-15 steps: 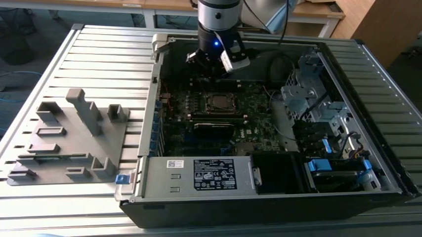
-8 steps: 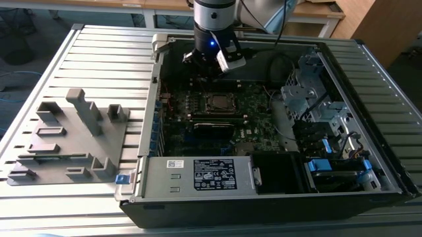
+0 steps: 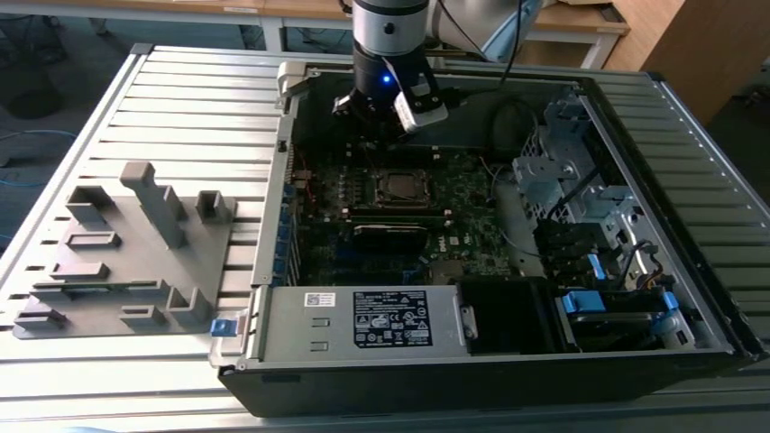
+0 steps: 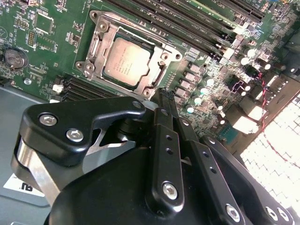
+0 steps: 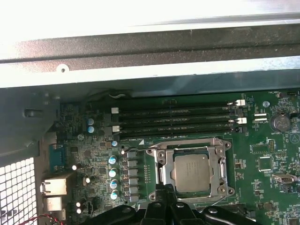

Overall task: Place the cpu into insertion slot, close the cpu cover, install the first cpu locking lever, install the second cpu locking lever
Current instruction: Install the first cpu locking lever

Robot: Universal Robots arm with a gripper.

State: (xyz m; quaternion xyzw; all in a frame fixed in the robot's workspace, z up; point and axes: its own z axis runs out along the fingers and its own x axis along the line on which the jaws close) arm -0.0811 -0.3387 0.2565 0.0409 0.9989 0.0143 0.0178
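1. Small grey metal-topped square cpu (image 4: pixel 126 61) sits in the silver-rimmed square insertion slot (image 4: pixel 138 43), thin silver cpu cover (image 4: pixel 159 70) frame lying around it.
2. The black gripper (image 4: pixel 160 96) hovers just beside the frame's edge, fingers (image 4: pixel 163 126) closed and empty.

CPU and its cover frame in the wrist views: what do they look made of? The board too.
The small square grey cpu has a matte metal top with an even, dull sheen. The thin silver cpu cover framing it looks like bare stamped steel, with brighter glints on its bent edges. The green circuit board seems to be lacquered laminate, probably fibreglass, though that cannot be confirmed.
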